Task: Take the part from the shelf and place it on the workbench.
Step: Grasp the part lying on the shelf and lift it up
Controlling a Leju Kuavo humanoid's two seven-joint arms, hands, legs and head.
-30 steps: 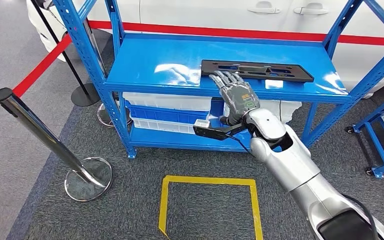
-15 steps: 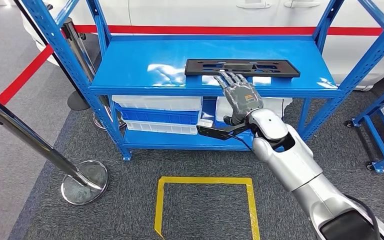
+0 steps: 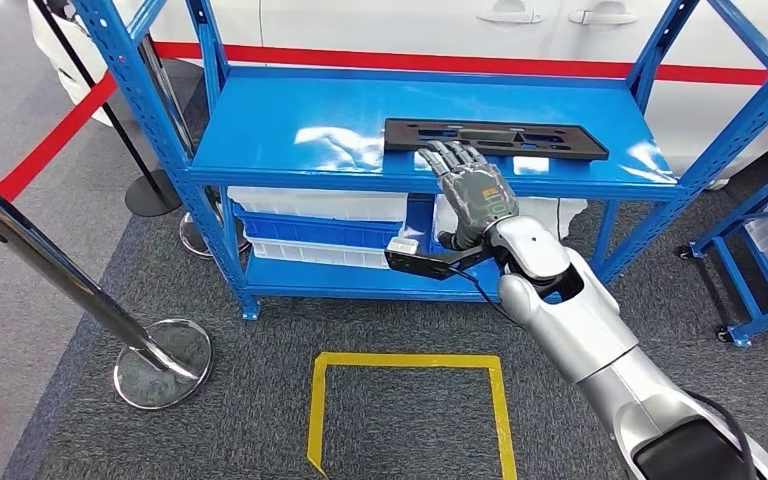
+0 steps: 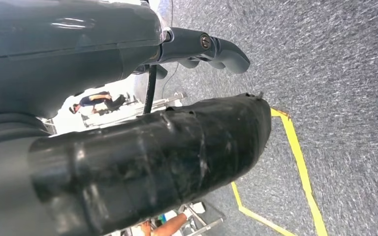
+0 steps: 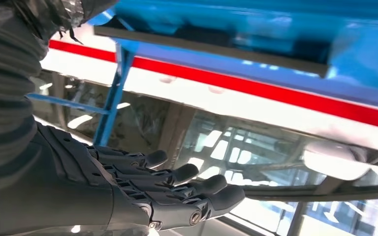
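Observation:
A long flat black part (image 3: 520, 138) lies on the top board of the blue shelf (image 3: 290, 120), toward its right. My right hand (image 3: 472, 192) reaches up from below with its fingers (image 3: 450, 155) stretched out flat, their tips at the part's near edge. It holds nothing. In the right wrist view the right hand (image 5: 142, 187) shows straight, spread fingers next to the blue shelf board (image 5: 354, 54). My left hand (image 4: 152, 147) hangs over the grey carpet with nothing between thumb and fingers.
A chrome stanchion (image 3: 50, 265) with a round base (image 3: 163, 362) stands to the left, a red belt (image 3: 55, 140) behind it. White and blue bins (image 3: 320, 225) fill the lower shelf. A yellow floor square (image 3: 410, 362) lies before the shelf. Another blue rack (image 3: 760, 250) stands right.
The head view has swayed a little, shifting the whole scene. My right hand stays at the part's near edge with its fingers still stretched out.

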